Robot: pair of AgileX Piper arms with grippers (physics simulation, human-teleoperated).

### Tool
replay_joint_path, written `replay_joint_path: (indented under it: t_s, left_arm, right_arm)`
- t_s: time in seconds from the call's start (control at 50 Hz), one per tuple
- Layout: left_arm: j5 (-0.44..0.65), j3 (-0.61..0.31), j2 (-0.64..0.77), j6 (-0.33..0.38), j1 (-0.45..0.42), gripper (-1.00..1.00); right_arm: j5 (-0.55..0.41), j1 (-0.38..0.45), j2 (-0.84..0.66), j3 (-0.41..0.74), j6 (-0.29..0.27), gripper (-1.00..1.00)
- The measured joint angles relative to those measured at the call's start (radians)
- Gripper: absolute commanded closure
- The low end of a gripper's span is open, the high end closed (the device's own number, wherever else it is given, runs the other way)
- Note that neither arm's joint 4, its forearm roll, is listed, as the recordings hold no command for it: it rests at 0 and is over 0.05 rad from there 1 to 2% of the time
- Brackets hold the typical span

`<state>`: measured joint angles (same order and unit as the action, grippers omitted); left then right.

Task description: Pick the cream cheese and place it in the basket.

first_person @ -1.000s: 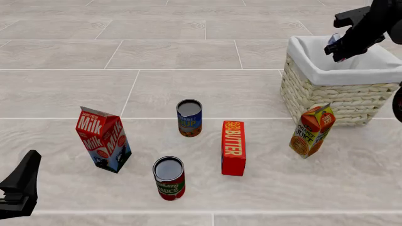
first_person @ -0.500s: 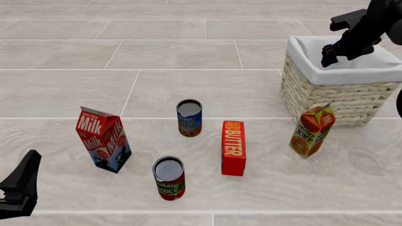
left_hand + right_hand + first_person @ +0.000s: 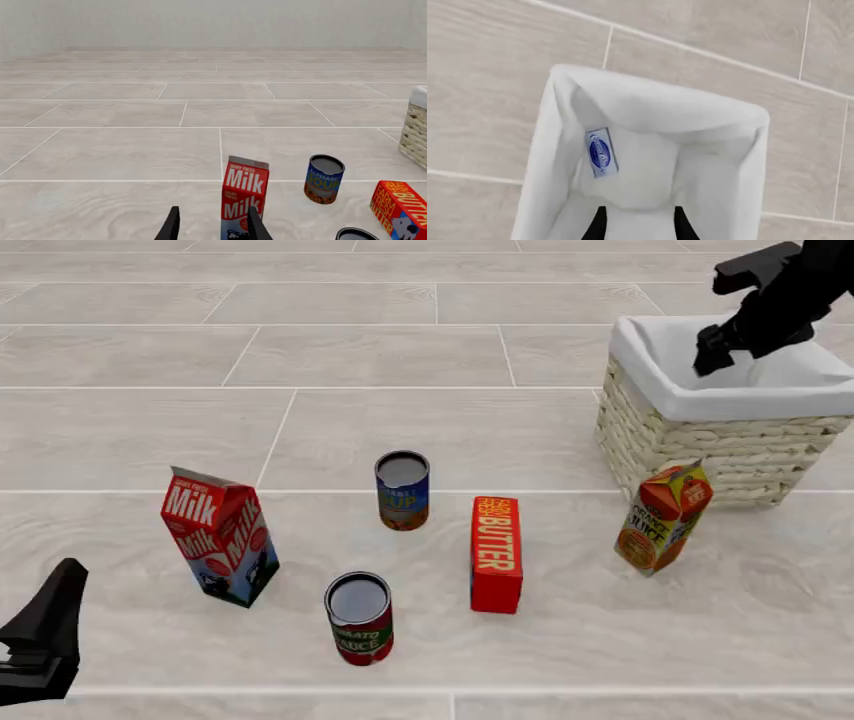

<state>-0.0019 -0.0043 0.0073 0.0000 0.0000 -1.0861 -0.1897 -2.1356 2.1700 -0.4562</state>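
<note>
Two cans, a soup can (image 3: 402,490) and a sauce can (image 3: 359,618); two cartons, milk (image 3: 220,537) and juice (image 3: 663,517); one butter box (image 3: 495,553); one basket (image 3: 727,415); one cream cheese box (image 3: 600,152); two grippers, left (image 3: 40,645) and right (image 3: 725,345).

"Milk" in big white letters on the red milk carton (image 3: 220,538), with "Dairy Fresh" small above it. "BUTTER" in yellow down the red butter box (image 3: 497,553). "Juice" on the orange carton (image 3: 663,517), "Sauce" on the red can (image 3: 360,619), "Soup" on the blue can (image 3: 402,491).
</note>
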Motion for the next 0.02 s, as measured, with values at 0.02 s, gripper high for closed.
replay_joint_path:
  t_s: [0.02]
  left_arm:
    - [0.000, 0.000, 0.000, 0.000, 0.000, -1.00]
  right_arm:
    - [0.000, 0.001, 0.008, -0.005, -0.002, -1.00]
